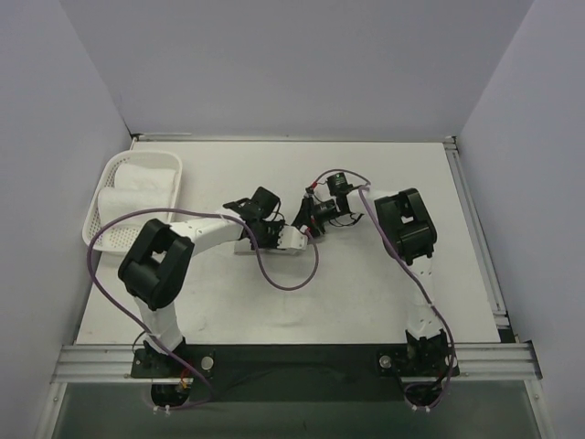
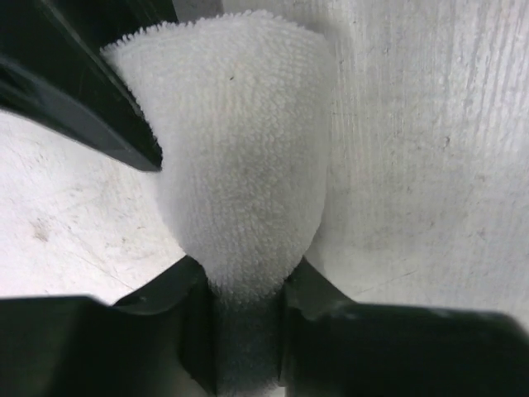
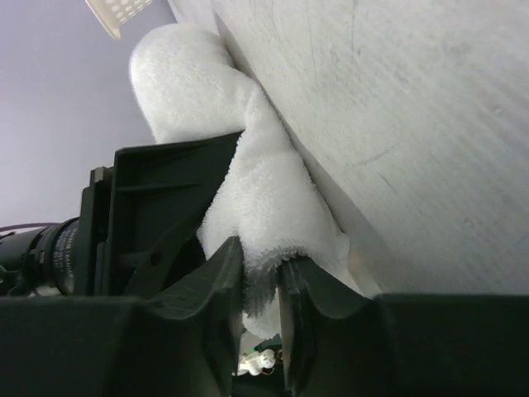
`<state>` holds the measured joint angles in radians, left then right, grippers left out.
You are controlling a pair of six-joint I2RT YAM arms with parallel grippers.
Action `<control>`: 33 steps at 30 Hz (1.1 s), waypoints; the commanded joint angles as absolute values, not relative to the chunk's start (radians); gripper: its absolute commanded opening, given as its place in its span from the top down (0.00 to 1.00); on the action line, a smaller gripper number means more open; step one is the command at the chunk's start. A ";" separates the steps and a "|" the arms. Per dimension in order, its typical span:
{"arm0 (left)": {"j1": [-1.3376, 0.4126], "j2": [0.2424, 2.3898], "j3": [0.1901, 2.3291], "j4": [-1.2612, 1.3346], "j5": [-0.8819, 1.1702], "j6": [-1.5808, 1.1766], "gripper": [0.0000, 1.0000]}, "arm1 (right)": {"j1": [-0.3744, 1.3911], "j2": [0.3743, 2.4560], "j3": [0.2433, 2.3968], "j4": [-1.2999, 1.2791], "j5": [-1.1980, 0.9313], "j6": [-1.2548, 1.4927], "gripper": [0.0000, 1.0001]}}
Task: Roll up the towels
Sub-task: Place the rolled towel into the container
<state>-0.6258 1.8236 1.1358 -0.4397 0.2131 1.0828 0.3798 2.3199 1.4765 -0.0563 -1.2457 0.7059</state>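
Left arm (image 1: 155,265) across towel (image 1: 294,240); basket (image 1: 116,238) beyond

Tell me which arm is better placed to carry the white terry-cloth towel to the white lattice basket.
Left, probably: left gripper and right gripper both grip the white terry-cloth towel, but the white plastic lattice basket sits far left.

top view: bright, even, sharp | shadows: soft, faint, under arms (image 1: 210,233) on white surface (image 1: 366,302) | left wrist: dark fingers (image 2: 83,347) blurred close up, towel (image 2: 240,165) pile crisp, shaded toward bottom | right wrist: surface pale, slightly washed
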 commanded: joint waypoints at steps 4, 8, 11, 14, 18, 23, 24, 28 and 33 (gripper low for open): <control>-0.577 1.899 1.183 -0.768 0.290 1.107 1.00 | 0.354 2.234 1.437 -0.116 -1.212 0.639 0.36; -0.491 1.823 1.259 -0.937 0.350 1.178 1.00 | 0.296 2.132 1.417 -0.228 -1.170 0.530 0.06; -0.414 1.761 1.354 -1.086 0.376 1.256 1.00 | 0.270 2.066 1.402 -0.278 -1.158 0.486 0.03; -0.313 1.712 1.455 -1.234 0.416 1.331 1.00 | 0.244 2.007 1.368 -0.301 -1.147 0.462 0.00; -0.164 1.655 1.555 -1.353 0.451 1.489 1.00 | 0.230 1.947 1.353 -0.354 -1.121 0.382 0.00; 0.071 1.638 1.683 -1.472 0.476 1.739 1.00 | 0.225 1.911 1.345 -0.396 -1.080 0.336 0.00; 0.112 1.647 1.719 -1.485 0.476 1.770 1.00 | 0.225 1.910 1.348 -0.405 -1.075 0.327 0.00; 0.294 1.683 1.775 -1.471 0.538 1.963 1.00 | 0.225 1.916 1.368 -0.480 -1.034 0.237 0.00; 0.432 1.761 1.850 -1.485 0.541 2.092 1.00 | 0.225 2.008 1.494 -0.650 -0.961 0.106 0.00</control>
<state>0.3958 1.7199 1.7794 -1.3090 0.4660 1.8854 0.2234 1.9720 1.3991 -0.4984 -1.0203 0.2302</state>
